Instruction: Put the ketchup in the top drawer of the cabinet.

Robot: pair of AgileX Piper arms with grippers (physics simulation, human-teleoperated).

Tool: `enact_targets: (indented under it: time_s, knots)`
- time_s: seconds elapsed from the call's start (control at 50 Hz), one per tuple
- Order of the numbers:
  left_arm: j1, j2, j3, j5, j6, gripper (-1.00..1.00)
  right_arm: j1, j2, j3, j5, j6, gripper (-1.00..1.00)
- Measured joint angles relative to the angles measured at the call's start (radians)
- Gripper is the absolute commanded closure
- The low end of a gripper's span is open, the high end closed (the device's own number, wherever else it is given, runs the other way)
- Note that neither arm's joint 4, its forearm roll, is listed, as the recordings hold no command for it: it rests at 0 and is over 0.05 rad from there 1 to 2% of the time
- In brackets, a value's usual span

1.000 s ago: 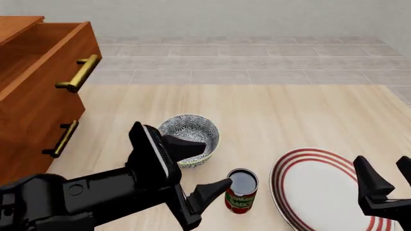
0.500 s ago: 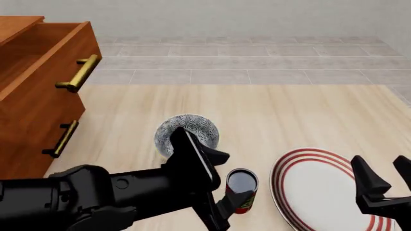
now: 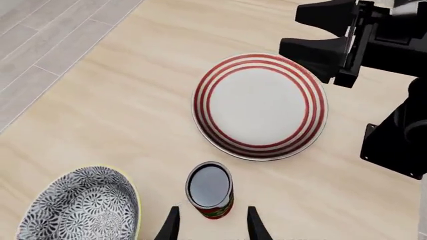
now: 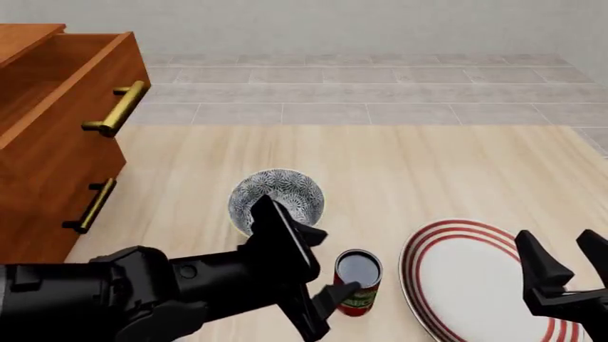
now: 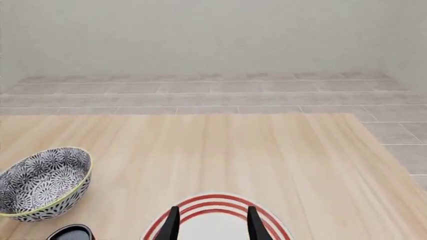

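Ketchup (image 4: 357, 282) stands upright near the desk's (image 4: 428, 171) near edge, dead ahead of the left gripper (image 3: 210, 226), its jaws spread wide and not yet around it; right gripper (image 4: 570, 267) idles open, farther off.

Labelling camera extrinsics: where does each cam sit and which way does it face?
Front: fixed above and behind the arms, facing forward over the table; both arms show.
Left wrist: behind the left claw, looking down on the ketchup; right arm crosses it.
Right wrist: behind the right claw, facing the far wall.
All three share bowl and plate.
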Motion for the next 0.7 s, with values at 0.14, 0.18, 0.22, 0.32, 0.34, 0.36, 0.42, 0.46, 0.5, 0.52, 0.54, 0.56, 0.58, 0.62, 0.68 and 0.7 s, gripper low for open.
enact_targets:
  time_s: [0.14, 0.18, 0.22, 0.32, 0.34, 0.36, 0.42, 0.46, 0.5, 0.52, 0.54, 0.56, 0.58, 0.62, 0.68, 0.7]
  knots:
    - [0.021, 0.002, 0.007, -0.007, 0.014, -1.0, 0.004, 0.006, 0.0, -0.004, 0.002, -1.0]
    - [0.023, 0.005, 0.008, -0.01, 0.015, -1.0, 0.004, 0.008, 0.0, -0.004, 0.002, -1.0]
    - [0.025, 0.01, 0.007, -0.013, 0.014, -1.0, 0.004, 0.009, 0.0, -0.005, 0.003, -1.0]
    - [0.024, 0.029, 0.006, -0.026, 0.01, -1.0, 0.004, 0.01, 0.0, -0.006, 0.004, -1.0]
    - [0.024, 0.033, 0.006, -0.028, 0.009, -1.0, 0.003, 0.01, 0.0, -0.006, 0.005, -1.0]
    - [0.023, 0.038, 0.006, -0.032, 0.008, -1.0, 0.003, 0.01, 0.0, -0.005, 0.005, -1.0]
    - [0.023, 0.053, 0.005, -0.041, 0.005, -1.0, 0.003, 0.008, 0.0, -0.005, 0.007, -1.0]
    - [0.023, 0.062, 0.005, -0.045, 0.004, -1.0, 0.002, 0.008, 0.0, -0.005, 0.008, -1.0]
    - [0.023, 0.072, 0.004, -0.051, 0.003, -1.0, 0.002, 0.009, 0.0, -0.005, 0.009, -1.0]
    - [0.023, 0.077, 0.003, -0.054, 0.002, -1.0, 0.002, 0.009, 0.0, -0.005, 0.009, -1.0]
    - [0.023, 0.082, 0.003, -0.057, 0.001, -1.0, 0.002, 0.009, 0.0, -0.005, 0.01, -1.0]
    - [0.022, 0.088, 0.002, -0.061, 0.0, -1.0, 0.003, 0.01, 0.0, -0.006, 0.01, -1.0]
    - [0.021, 0.095, 0.001, -0.064, -0.001, -1.0, 0.003, 0.011, 0.0, -0.006, 0.01, -1.0]
    - [0.019, 0.107, -0.001, -0.071, -0.003, -1.0, 0.002, 0.012, 0.0, -0.007, 0.011, -1.0]
    - [0.016, 0.127, -0.004, -0.08, -0.006, -1.0, 0.002, 0.014, 0.0, -0.007, 0.011, -1.0]
    - [0.016, 0.132, -0.005, -0.083, -0.006, -1.0, 0.001, 0.014, 0.0, -0.008, 0.011, -1.0]
